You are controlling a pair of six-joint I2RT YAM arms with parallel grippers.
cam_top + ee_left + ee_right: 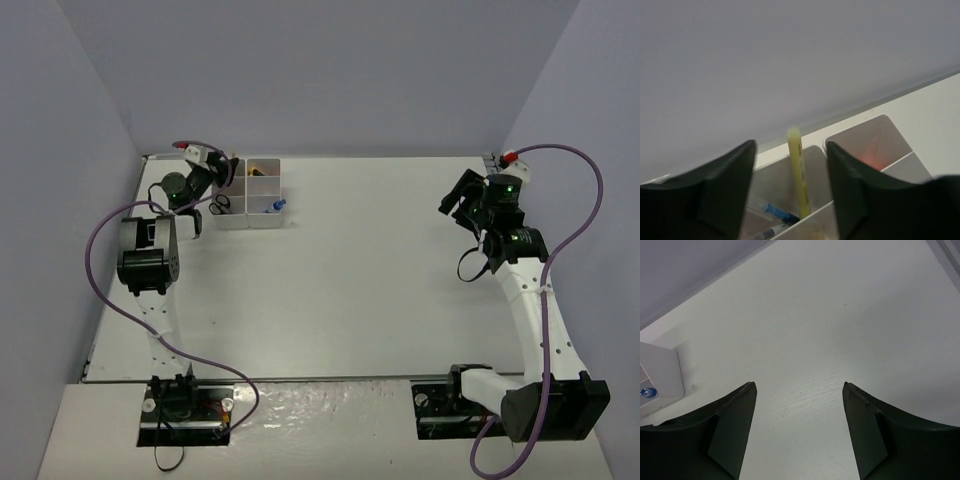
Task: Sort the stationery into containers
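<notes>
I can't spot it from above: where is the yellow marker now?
In the left wrist view, the slim yellow marker stands nearly upright inside a compartment of the white plastic organiser, between the left gripper's open fingers, touching neither.

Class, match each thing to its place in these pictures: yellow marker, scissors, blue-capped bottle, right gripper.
Things:
1. yellow marker
2. scissors
3. blue-capped bottle
4. right gripper

Places:
A. near-right compartment of the container
B. open above the bare table, holding nothing
C. standing in a compartment, framed by the open left gripper
D. near-left compartment of the container

Pairs: 1-C, 2-D, 3-A, 4-B
</notes>
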